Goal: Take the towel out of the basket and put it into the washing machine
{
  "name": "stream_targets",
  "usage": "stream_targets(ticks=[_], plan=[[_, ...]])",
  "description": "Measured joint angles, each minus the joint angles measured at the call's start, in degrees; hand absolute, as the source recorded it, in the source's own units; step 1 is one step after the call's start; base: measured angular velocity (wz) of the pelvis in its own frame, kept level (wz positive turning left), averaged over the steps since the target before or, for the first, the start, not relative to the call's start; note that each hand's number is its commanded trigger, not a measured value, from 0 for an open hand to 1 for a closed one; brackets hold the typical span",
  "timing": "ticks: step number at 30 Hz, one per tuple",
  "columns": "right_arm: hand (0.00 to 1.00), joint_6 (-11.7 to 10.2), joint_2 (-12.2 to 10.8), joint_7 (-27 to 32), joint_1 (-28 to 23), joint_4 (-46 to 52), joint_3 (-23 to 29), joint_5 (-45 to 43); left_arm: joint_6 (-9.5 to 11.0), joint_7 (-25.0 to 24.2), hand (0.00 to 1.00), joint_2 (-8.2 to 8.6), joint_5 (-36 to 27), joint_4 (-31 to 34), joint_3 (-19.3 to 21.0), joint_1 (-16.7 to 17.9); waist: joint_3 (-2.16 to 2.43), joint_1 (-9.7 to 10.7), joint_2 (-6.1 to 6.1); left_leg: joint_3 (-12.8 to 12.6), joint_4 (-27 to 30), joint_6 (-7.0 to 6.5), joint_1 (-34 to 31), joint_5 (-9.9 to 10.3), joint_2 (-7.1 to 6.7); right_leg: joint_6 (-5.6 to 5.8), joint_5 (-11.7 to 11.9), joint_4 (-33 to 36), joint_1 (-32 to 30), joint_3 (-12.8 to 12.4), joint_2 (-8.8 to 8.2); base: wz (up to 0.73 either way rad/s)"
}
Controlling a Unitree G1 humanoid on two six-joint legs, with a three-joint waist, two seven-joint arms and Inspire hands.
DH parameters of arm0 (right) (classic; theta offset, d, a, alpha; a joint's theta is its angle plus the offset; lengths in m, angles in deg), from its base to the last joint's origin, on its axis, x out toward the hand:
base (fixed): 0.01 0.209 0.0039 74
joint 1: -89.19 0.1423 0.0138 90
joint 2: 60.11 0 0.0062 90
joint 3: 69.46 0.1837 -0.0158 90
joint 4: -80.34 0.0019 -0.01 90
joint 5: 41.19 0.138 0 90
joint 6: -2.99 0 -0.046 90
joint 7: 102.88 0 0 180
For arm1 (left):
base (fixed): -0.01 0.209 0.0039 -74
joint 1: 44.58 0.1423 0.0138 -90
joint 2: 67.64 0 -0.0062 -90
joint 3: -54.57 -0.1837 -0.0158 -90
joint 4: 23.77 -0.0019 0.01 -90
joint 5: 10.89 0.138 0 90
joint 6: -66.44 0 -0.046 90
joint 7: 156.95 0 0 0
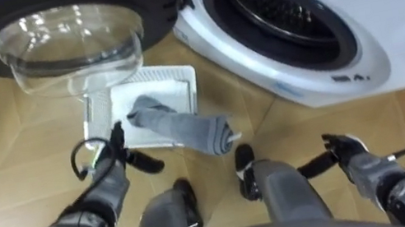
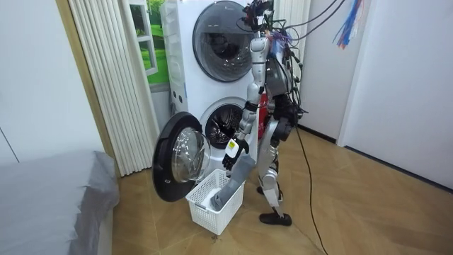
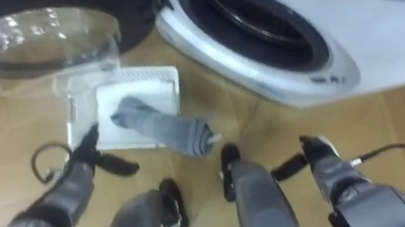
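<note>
Well, the towel [image 1: 182, 128] is a soft grey roll, one end down in the basket [image 1: 166, 82], the other slung over its near rim above the floor. It looks light and limp, likely to sag and unroll when lifted, so I'd take it round the middle of the roll. The left robot hand [image 1: 119, 155] hangs just beside it, fingers out straight, holding nothing; the right robot hand [image 1: 349, 150] is well off to the other side, loosely open and empty. Beyond the basket the washer's door [image 1: 64, 38] stands wide open, and the drum [image 1: 286, 19] faces the basket.
</note>
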State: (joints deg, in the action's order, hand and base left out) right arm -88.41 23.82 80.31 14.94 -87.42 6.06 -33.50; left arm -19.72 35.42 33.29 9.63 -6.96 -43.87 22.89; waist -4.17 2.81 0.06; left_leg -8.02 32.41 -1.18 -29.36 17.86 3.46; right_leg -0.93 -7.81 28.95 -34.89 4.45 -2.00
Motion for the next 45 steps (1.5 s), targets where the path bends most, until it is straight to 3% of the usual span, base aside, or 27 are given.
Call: stream_targets(ticks=[2,5,9,12,20,23,31,34,41,42,43,44,45], plan=[[0.0,-0.51,0.07,0.07,1.26,0.33,-0.22,1.27,0.43,1.31,0.0,-0.2,1.67,0.1,-1.9,-2.0,-0.45,0.41,0.55,-0.93,2.37,-0.53,-3.47,0.56,0.02,0.2,0.16,1.99,-3.87,-1.65,0.1,-0.18],[0.0,-0.96,0.33,-0.03,1.66,1.71,-0.61,4.5,0.42,2.6,0.0,-0.42,2.75,0.09,-4.96,-3.27,-0.64,1.78,0.3,-1.24,5.45,-0.85,-7.81,0.79,0.32,0.28,0.75,3.81,-7.91,-1.89,0.1,-0.11],[0.0,-2.56,1.15,-0.45,1.76,2.16,-1.86,9.43,0.42,4.56,0.0,-0.74,6.39,0.07,-9.29,-5.11,-1.1,2.71,-0.27,-2.17,10.57,-0.89,-13.41,2.18,1.77,-0.24,1.01,7.49,-13.65,-2.54,0.94,-0.17],[0.0,-3.06,1.13,-1.51,2.91,2.21,-2.9,13.21,0.44,5.93,0.0,-1.14,9.48,0.08,-12.11,-6.64,-1.17,4.39,-0.3,-2.68,13.78,-0.89,-16.97,3.16,2.01,-0.64,0.2,11.4,-17.98,-3.27,0.93,-0.1],[0.0,-4.38,0.75,-1.98,3.33,6.03,-4.46,18.89,0.47,8.14,0.0,-1.33,16.52,0.1,-14.4,-10.04,-1.21,6.49,-0.27,-2.95,22.48,-0.35,-25.23,6.17,3.5,-1.55,-2.35,20.45,-27.36,-4.26,1.46,-0.06],[0.0,-5.01,0.66,-2.07,3.3,7.65,-5.58,19.31,0.5,9.44,0.0,-2.31,17.87,0.13,-15.47,-10.51,-1.22,6.5,-0.26,-2.65,27.05,0.08,-28.86,7.98,5.11,-2.4,-3.21,23.91,-30.9,-3.76,2.15,-0.14],[0.0,-6.77,0.24,-2.49,3.71,8.96,-6.94,23.85,0.53,13.12,0.0,-3.03,17.89,0.09,-21.21,-11.71,-1.22,8.01,-0.26,-1.72,35.32,0.82,-35.58,10.91,5.95,-3.35,-5.98,32.53,-38.17,-3.46,2.16,0.01],[0.0,-7.14,-0.78,-2.82,3.6,8.96,-7.52,25.83,0.52,13.44,0.0,-3.18,17.9,0.09,-21.19,-11.84,-1.23,9.59,-0.15,-0.94,36.83,1.11,-36.81,11.16,6.01,-3.36,-6.68,34.07,-39.19,-3.24,2.32,0.08],[0.0,-8.85,-1.44,-4.67,3.48,8.99,-9.75,31.07,0.61,13.43,0.0,-3.51,17.84,-0.01,-21.22,-12.0,-1.3,11.0,0.0,-0.18,39.08,1.9,-39.33,11.72,6.98,-4.03,-7.08,35.99,-41.63,-2.92,3.35,-0.03],[0.0,-9.13,-1.46,-4.81,3.49,9.03,-10.51,32.51,0.91,13.43,0.31,-3.49,17.84,-0.05,-21.36,-12.0,-1.29,11.06,0.02,0.16,39.55,2.09,-39.89,11.88,7.06,-4.21,-7.2,36.38,-42.09,-2.72,3.49,0.03],[0.0,-9.22,-1.43,-4.93,3.53,9.04,-10.87,33.06,1.15,13.43,0.72,-3.56,17.82,-0.05,-21.71,-12.03,-1.32,11.07,0.08,0.29,39.76,2.2,-40.14,11.94,7.08,-4.3,-7.27,36.6,-42.32,-2.71,3.6,0.0],[0.0,-9.27,-1.44,-5.35,3.57,9.04,-11.34,34.45,1.55,13.43,0.91,-3.7,17.81,-0.07,-22.51,-11.96,-1.37,10.99,0.18,0.54,40.39,2.45,-40.5,12.25,7.4,-4.42,-7.4,37.06,-42.61,-2.68,4.08,-0.06],[0.0,-9.29,-1.46,-5.52,3.63,9.01,-11.42,35.06,1.58,13.43,1.0,-3.71,17.82,-0.08,-22.75,-11.92,-1.36,10.9,0.2,0.61,40.62,2.49,-40.63,12.38,7.57,-4.49,-7.44,37.19,-42.74,-2.6,4.22,-0.1]])
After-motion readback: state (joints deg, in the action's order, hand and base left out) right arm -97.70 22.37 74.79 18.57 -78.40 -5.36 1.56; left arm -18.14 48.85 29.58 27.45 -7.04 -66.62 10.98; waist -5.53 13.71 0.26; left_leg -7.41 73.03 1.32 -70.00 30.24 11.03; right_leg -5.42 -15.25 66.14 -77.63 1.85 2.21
